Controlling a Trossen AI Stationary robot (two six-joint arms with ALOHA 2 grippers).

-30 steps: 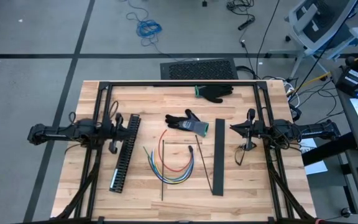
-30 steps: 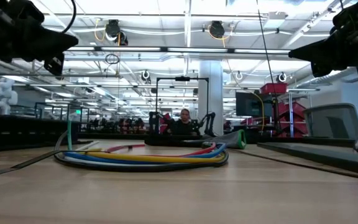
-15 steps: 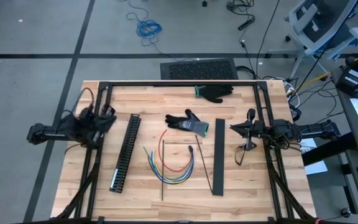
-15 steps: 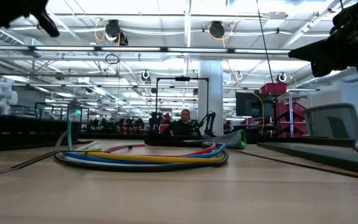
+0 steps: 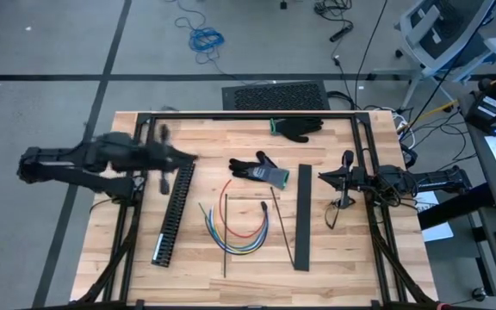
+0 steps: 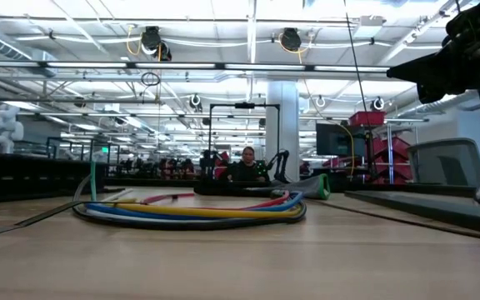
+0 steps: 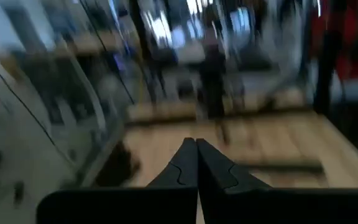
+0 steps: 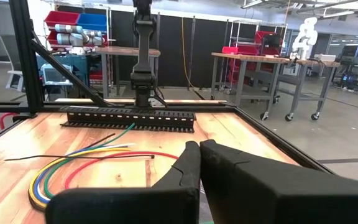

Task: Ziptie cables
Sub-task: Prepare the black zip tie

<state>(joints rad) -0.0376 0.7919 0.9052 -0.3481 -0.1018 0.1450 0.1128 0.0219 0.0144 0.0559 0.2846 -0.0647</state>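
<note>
Cables (image 5: pixel 235 226) lay looped mid-table (image 5: pixel 334 258), untouched. Left end effector (image 7: pixel 197 163), fingers pressed together and empty, hovered above the slotted duct (image 5: pixel 172 211); right end effector (image 8: pixel 199 163), likewise closed, waited at the right edge. Judged step: approach; next, open and reach the bundle.

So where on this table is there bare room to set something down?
Bare wood lies between the slotted duct and the cables, along the front edge of the table, and at the back left below the frame bar. The middle is crowded: the cables, a thin black tie, a glove and a flat black strip.
</note>
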